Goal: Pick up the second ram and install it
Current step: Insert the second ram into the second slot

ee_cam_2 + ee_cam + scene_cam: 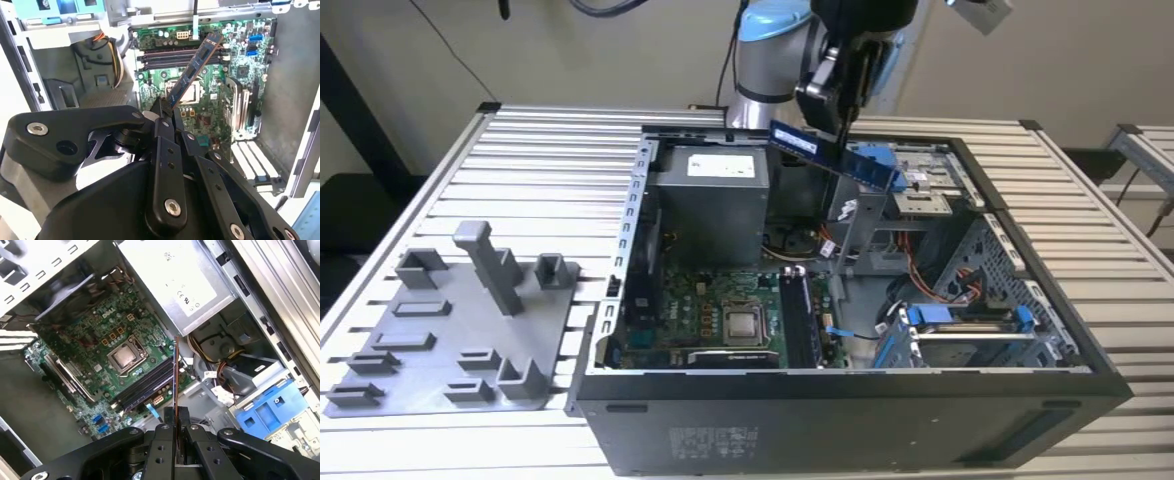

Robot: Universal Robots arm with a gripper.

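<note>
Second ram | pinched near its middle in gripper, fingers closed on it, stick tilted, jutting past fingertips | hangs above open case, over motherboard

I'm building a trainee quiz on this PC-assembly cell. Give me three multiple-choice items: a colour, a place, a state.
1. Colour of the tray? A grey, B red, C yellow.
2. Where is the second ram? A on the tray, B above the open case, C lying beside the tray.
3. The tool is: A open, B shut on the second ram, C shut on nothing.
Key: 1 A, its plastic is plain grey; 2 B, the exterior view shows it held over the case; 3 B, the exterior view shows it clamped near its middle.
</note>
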